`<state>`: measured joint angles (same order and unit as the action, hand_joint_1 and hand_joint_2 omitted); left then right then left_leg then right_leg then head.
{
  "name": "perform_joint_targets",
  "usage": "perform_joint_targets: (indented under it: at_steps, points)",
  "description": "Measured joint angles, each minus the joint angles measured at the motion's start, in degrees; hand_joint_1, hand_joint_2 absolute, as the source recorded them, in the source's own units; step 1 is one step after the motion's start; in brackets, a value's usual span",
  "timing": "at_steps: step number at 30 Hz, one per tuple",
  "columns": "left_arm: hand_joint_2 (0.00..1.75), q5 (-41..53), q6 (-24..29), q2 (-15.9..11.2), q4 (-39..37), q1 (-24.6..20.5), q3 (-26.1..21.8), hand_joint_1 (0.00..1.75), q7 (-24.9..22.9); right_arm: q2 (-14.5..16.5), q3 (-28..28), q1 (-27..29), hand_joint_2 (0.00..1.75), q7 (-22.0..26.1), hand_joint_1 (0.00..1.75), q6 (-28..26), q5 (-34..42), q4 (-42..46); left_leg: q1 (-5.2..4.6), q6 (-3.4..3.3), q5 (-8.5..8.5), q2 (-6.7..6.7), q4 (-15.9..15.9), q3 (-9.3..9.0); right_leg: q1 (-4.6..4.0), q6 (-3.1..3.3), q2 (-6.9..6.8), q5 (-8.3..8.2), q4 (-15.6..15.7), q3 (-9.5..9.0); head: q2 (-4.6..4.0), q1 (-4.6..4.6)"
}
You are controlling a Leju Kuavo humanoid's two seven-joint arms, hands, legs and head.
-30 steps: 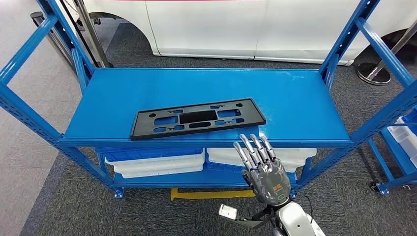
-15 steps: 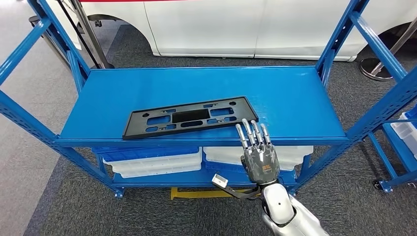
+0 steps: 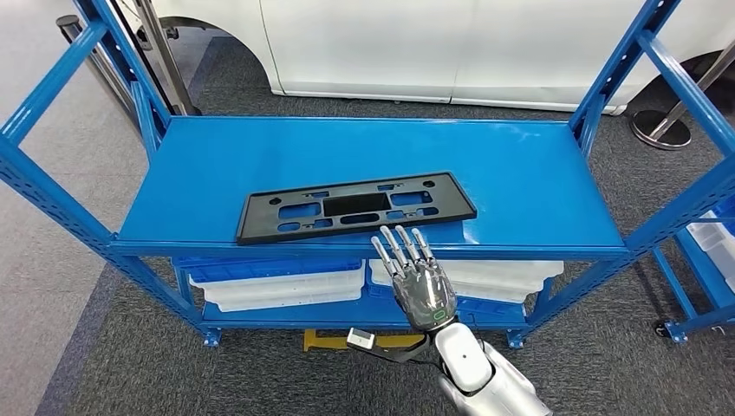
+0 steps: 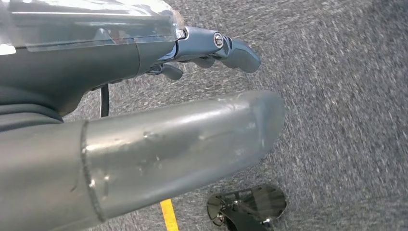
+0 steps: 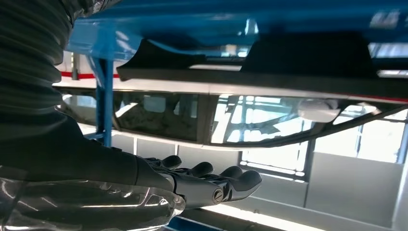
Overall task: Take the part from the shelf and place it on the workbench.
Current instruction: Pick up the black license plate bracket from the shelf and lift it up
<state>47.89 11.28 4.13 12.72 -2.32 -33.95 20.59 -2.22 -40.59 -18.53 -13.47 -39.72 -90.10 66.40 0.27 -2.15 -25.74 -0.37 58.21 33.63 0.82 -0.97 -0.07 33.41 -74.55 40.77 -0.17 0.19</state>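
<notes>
Right hand [image 3: 420, 290] raised palm-down, fingers straight and slightly apart, holding nothing, tips just short of the blue metal shelf's [image 3: 537, 186] front edge. Flat black plastic plate-frame part [image 3: 355, 206] lies on that shelf. Left hand [image 4: 211, 45]: open, holding nothing.

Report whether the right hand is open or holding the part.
Open. The right hand has its fingers spread, just short of the shelf's front edge; the part lies flat, ungripped.

Likely an automotive workshop: blue steel shelving rack [image 3: 607, 82] standing on grey carpet [image 3: 78, 347], white car body [image 3: 416, 43] sitting behind.
</notes>
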Motion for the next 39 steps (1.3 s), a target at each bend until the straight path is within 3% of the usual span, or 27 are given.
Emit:
perform_joint_targets:
  at_steps: [2,4,6,9,11,13,15,16,18,20,23,25,28,29,30,32,34,35,37,39]
  points:
    - [0.00,0.2,0.0,-0.1,0.0,0.0,-0.1,0.00,-0.1,1.4,1.6,0.3,1.75,1.9,0.00,0.0,0.0,-0.6,-0.14,0.10,-0.20,-0.08,0.1,-0.25,-0.11,0.55,-0.01,-4.16,6.4,-2.81,0.00,0.01]
    - [0.00,0.3,-0.1,0.0,0.0,0.0,-0.1,0.00,-0.1,2.7,3.0,0.3,1.75,2.8,0.00,0.0,0.0,-0.9,-0.41,0.51,-0.44,-0.07,0.3,-0.39,-0.43,1.15,-0.04,-6.59,13.1,-5.88,0.00,0.00]
    - [0.00,0.3,-0.1,-0.1,0.0,-0.1,-0.2,0.00,-0.1,3.7,3.9,0.3,1.75,3.1,0.00,0.0,0.1,-1.2,-0.48,1.03,-0.53,-0.01,0.2,-0.41,-0.77,1.48,0.00,-6.58,14.8,-6.65,0.00,-0.01]
    - [0.00,0.4,-0.1,-0.1,0.0,-0.1,-0.5,0.00,-0.2,4.7,4.9,0.4,1.75,3.2,0.00,0.0,0.1,-1.6,-0.32,1.92,-1.41,0.05,1.3,-0.22,-0.37,2.22,0.04,-6.93,15.7,-7.26,0.00,-0.02]
    - [0.00,0.4,-0.1,-0.2,0.0,-0.1,-0.6,0.00,-0.2,5.3,5.2,0.4,1.75,3.2,0.00,0.0,0.1,-1.8,-0.08,2.55,-4.24,0.05,6.6,2.18,-0.15,2.69,-0.06,-7.02,16.2,-7.75,0.00,-0.03]
    - [0.00,0.4,-0.2,-0.3,0.0,0.0,-0.8,0.00,-0.2,5.7,5.4,0.5,1.75,3.3,0.00,0.0,0.1,-2.1,0.19,3.08,-7.21,0.06,14.0,6.04,-0.14,2.86,-0.08,-6.88,16.1,-7.84,0.00,-0.05]
    - [0.00,0.4,-0.2,-0.4,0.0,0.0,-0.9,0.00,-0.2,5.8,5.5,0.7,1.75,3.3,0.00,0.0,0.1,-2.3,0.46,3.40,-7.26,0.08,16.9,7.92,-0.10,2.80,-0.05,-6.70,16.0,-7.92,0.00,-0.05]
    - [0.00,0.4,-0.2,-0.4,0.0,0.1,-0.9,0.00,-0.2,5.9,5.5,0.7,1.75,3.3,0.00,0.0,0.1,-2.4,0.61,3.49,-5.93,0.09,15.6,7.47,-0.04,2.68,0.00,-6.57,16.0,-8.03,0.00,-0.05]
    - [0.00,0.4,-0.2,-0.4,-0.1,0.1,-0.9,0.00,-0.2,6.0,5.6,0.7,1.75,3.3,0.00,0.0,0.1,-2.5,0.96,3.69,-1.90,0.16,8.6,4.39,0.09,2.23,0.09,-6.11,15.8,-8.42,-0.01,-0.05]
    - [0.00,0.4,-0.2,-0.5,-0.1,0.0,-0.9,0.00,-0.2,6.2,5.8,0.7,1.75,3.5,0.00,0.0,0.1,-2.6,0.96,3.42,0.28,0.06,2.1,1.33,-0.03,1.51,0.20,-5.58,15.4,-8.61,-0.01,-0.04]
    - [0.00,0.7,-0.4,-0.5,-0.1,0.0,-1.0,0.00,-0.4,6.7,6.3,0.7,1.75,4.8,0.00,-0.1,0.1,-2.6,0.68,2.22,0.17,-0.08,0.5,0.58,-0.09,0.53,0.28,-5.33,15.5,-8.63,0.00,0.00]
    - [0.00,0.9,-0.6,-0.5,-0.1,0.0,-1.0,0.00,-0.5,7.2,6.8,0.7,1.75,6.1,0.00,-0.1,0.1,-2.5,0.69,1.31,0.22,-0.04,0.2,0.34,0.10,0.02,0.24,-4.15,13.9,-7.99,0.00,-0.01]
    - [0.00,1.3,-0.6,-0.5,-0.1,-0.1,-1.0,0.00,-0.7,8.0,7.6,0.8,1.75,7.5,0.00,-0.1,0.1,-2.6,0.53,0.42,-0.01,0.02,0.0,0.06,0.06,-0.17,0.18,0.40,3.8,-2.68,0.00,0.00]
    - [0.00,1.4,-0.7,-0.5,-0.1,0.0,-1.0,0.00,-0.8,8.2,7.8,0.9,1.75,7.8,0.00,-0.1,0.1,-2.6,0.38,0.28,-0.15,0.01,0.0,-0.05,0.02,-0.14,0.18,1.08,0.7,-0.73,0.00,-0.01]
    - [0.00,1.5,-0.7,-0.5,-0.1,0.0,-1.1,0.00,-0.9,8.4,8.0,1.0,1.75,8.1,0.00,-0.1,0.2,-2.6,0.21,0.18,-0.32,-0.01,0.0,-0.24,-0.03,-0.01,0.17,0.58,-0.5,0.34,0.00,-0.01]
    - [0.00,1.6,-0.8,-0.5,-0.1,0.0,-1.1,0.00,-1.1,8.8,8.2,1.1,1.75,8.6,0.00,-0.1,0.2,-2.7,-0.07,0.13,-0.70,-0.08,0.0,-0.85,-0.22,0.52,0.17,-2.84,2.4,-0.31,0.00,-0.01]
    - [0.00,1.8,-0.8,-0.4,-0.2,0.0,-1.1,0.00,-1.2,9.2,8.4,1.0,1.75,8.8,0.00,-0.1,0.3,-2.7,-0.27,0.21,-1.12,-0.09,0.0,-1.49,-0.63,1.41,0.16,-6.58,8.7,-3.01,0.00,-0.01]
    - [0.00,1.9,-0.9,-0.3,-0.2,0.0,-1.1,0.00,-1.2,9.4,8.4,1.0,1.75,8.9,0.00,-0.1,0.3,-2.7,-0.38,0.36,-1.35,-0.11,0.0,-1.67,-0.87,1.86,0.12,-7.52,11.5,-4.24,0.00,-0.02]
    - [0.00,1.9,-0.9,-0.2,-0.3,-0.1,-1.1,0.00,-1.3,9.7,8.7,0.9,1.75,9.0,0.00,-0.1,0.3,-2.7,-0.38,0.83,-1.68,-0.07,0.0,-1.76,-1.29,2.44,0.08,-7.91,14.7,-5.56,0.00,-0.01]
    - [0.00,1.9,-0.9,-0.3,-0.3,-0.1,-1.1,0.00,-1.3,10.0,8.9,0.9,1.75,9.0,0.00,-0.1,0.3,-2.7,-0.28,1.38,-1.91,0.08,-0.2,-1.87,-1.17,2.61,0.19,-7.81,15.4,-5.92,0.00,-0.01]
